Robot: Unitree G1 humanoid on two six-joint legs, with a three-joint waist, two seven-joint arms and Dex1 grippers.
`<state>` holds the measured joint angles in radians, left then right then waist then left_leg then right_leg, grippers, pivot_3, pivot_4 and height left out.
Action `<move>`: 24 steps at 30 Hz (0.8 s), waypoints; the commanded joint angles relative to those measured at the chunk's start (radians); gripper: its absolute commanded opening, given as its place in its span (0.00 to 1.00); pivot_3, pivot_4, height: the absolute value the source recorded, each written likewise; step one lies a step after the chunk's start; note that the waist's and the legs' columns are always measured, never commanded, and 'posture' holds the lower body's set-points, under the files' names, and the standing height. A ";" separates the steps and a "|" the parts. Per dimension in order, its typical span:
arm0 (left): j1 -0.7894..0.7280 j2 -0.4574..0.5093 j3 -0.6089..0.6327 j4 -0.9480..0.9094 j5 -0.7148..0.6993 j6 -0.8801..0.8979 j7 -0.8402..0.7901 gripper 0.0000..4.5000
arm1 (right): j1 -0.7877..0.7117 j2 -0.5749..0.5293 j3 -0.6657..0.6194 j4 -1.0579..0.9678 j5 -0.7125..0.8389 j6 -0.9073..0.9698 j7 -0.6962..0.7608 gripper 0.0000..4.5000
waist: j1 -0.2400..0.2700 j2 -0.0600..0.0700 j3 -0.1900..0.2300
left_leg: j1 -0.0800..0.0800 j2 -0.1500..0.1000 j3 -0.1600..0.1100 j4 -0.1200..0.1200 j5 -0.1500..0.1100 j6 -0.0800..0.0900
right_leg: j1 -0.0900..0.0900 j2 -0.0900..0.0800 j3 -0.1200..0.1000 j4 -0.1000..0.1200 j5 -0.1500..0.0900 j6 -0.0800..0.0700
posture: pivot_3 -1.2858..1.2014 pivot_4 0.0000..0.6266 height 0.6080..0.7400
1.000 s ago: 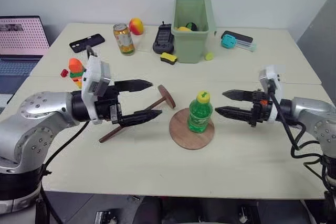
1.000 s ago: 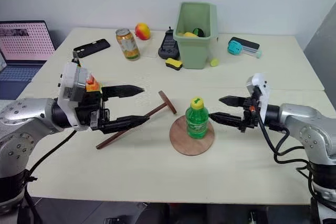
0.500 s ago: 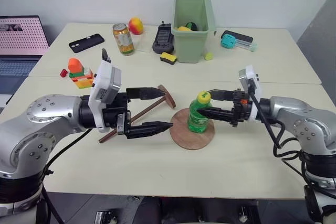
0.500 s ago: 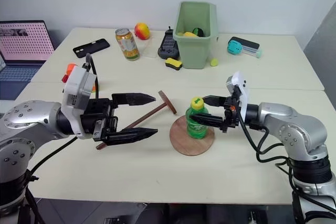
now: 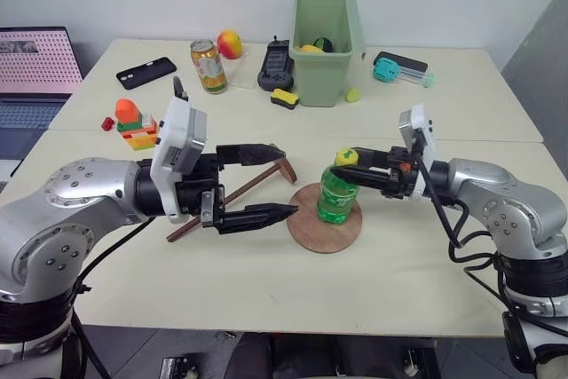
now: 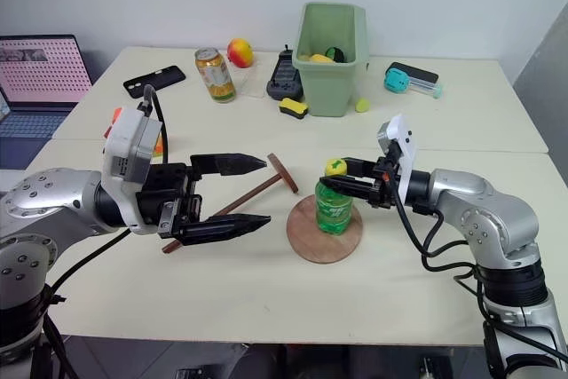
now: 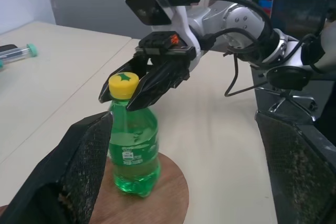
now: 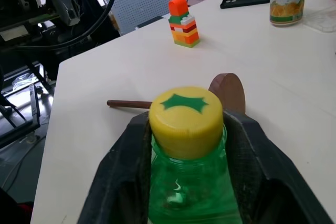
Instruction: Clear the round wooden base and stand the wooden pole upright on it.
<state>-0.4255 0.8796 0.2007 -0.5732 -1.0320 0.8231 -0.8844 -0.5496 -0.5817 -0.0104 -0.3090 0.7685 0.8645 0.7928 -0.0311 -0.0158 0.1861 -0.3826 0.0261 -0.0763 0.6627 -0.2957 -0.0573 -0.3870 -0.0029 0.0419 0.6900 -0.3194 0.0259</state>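
the base (image 5: 312,235) lies flat on the table (image 5: 426,281), just under the right claw (image 5: 339,177), with a green bottle (image 5: 336,197) standing upright on it. the right claw reaches in level from the right side of the bottle and is clamped on the bottle's neck just under the yellow cap (image 8: 186,114), one finger on each side, as its wrist view shows plainly. the bottle's foot rests on the disc.

the pole (image 5: 232,198) lies on the table between the left claw's two fingers as seen from the head, its fixed disc (image 5: 285,166) tipped up on edge near the upper finger's tip and close to the base, its thin end (image 5: 176,235) running back under the left wrist. whether the fingers touch it cannot be told. the left claw (image 5: 282,182) is spread wide and holds nothing, pointing toward the bottle and stopping just short of the base's rim; its fingers (image 7: 79,161) frame the bottle in its wrist view.

farther out, behind the left claw, stands a small block tower (image 5: 133,123). well beyond both claws, along the far side of the table, are a phone (image 5: 146,71), a can (image 5: 209,66), a round red-yellow fruit (image 5: 230,43), a black device (image 5: 276,67), a yellow sponge (image 5: 285,98), a green bin (image 5: 326,37) and a teal item (image 5: 387,69). a laptop (image 5: 34,64) sits off beyond the left arm
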 commanded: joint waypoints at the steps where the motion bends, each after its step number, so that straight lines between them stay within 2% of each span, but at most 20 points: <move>1: -0.025 0.013 0.002 0.026 0.039 -0.031 -0.011 1.00 | 0.002 -0.002 -0.011 -0.029 0.025 0.005 0.015 0.32 | 0.000 0.000 0.000 | 0.000 0.000 0.000 0.000 0.000 0.000 | 0.000 0.000 0.000 0.000 0.000 0.000 | 0.52 0.24 1.00; 7: -0.086 0.010 -0.004 0.073 0.055 -0.029 -0.027 1.00 | -0.166 0.045 -0.129 0.119 0.065 0.026 -0.089 0.32 | -0.002 0.000 0.000 | 0.000 -0.001 0.001 0.001 0.000 0.000 | -0.002 0.000 0.000 0.002 0.000 0.000 | 0.52 0.24 1.00; 9: -0.111 -0.002 -0.009 0.095 0.067 -0.036 -0.020 1.00 | -0.274 0.050 -0.136 0.293 -0.050 -0.087 -0.148 0.32 | -0.002 0.000 0.000 | 0.000 -0.001 0.003 0.001 0.000 0.000 | -0.003 0.000 0.000 0.004 0.000 0.000 | 0.52 0.24 1.00; 11: -0.129 -0.015 -0.020 0.116 0.083 -0.047 -0.015 1.00 | -0.388 0.042 -0.078 0.547 -0.258 -0.325 -0.212 0.32 | -0.002 0.000 0.000 | 0.000 -0.001 0.004 0.002 0.000 0.000 | -0.003 0.000 0.000 0.004 0.000 0.000 | 0.52 0.24 1.00; 15: -0.145 -0.036 -0.040 0.128 0.111 -0.060 -0.017 1.00 | -0.548 0.081 -0.023 0.957 -0.448 -0.598 -0.256 0.32 | 0.000 0.000 0.000 | -0.001 -0.001 0.008 0.001 0.000 0.000 | -0.003 0.000 0.000 0.002 0.000 0.000 | 0.52 0.24 1.00; 20: -0.148 -0.040 -0.032 0.126 0.123 -0.059 -0.015 1.00 | -0.683 0.116 -0.004 1.302 -0.577 -0.764 -0.273 0.32 | -0.023 0.000 0.000 | -0.008 0.001 0.015 -0.001 0.002 -0.004 | -0.011 -0.002 0.004 0.000 0.000 0.000 | 0.52 0.24 1.00; 22: -0.140 -0.034 -0.020 0.121 0.120 -0.056 -0.009 1.00 | -0.716 0.119 -0.011 1.382 -0.597 -0.780 -0.286 0.32 | -0.032 0.000 0.000 | -0.017 0.001 0.017 0.002 0.003 -0.004 | -0.022 -0.003 0.005 0.009 0.000 0.000 | 0.52 0.24 1.00; 24: -0.128 -0.031 -0.009 0.113 0.116 -0.052 -0.002 1.00 | -0.738 0.119 -0.015 1.432 -0.613 -0.783 -0.284 0.32 | -0.032 0.000 0.000 | -0.017 0.001 0.017 0.002 0.003 -0.004 | -0.022 -0.004 0.004 0.009 0.000 0.000 | 0.52 0.24 1.00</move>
<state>-0.5551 0.8361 0.1516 -0.4323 -0.9100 0.7783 -0.8949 -1.2538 -0.4438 -0.0114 1.0865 0.1795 0.1069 0.5204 -0.0629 -0.0159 0.1863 -0.3998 0.0276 -0.0597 0.6646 -0.2930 -0.0617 -0.4090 -0.0071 0.0454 0.6980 -0.3193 0.0259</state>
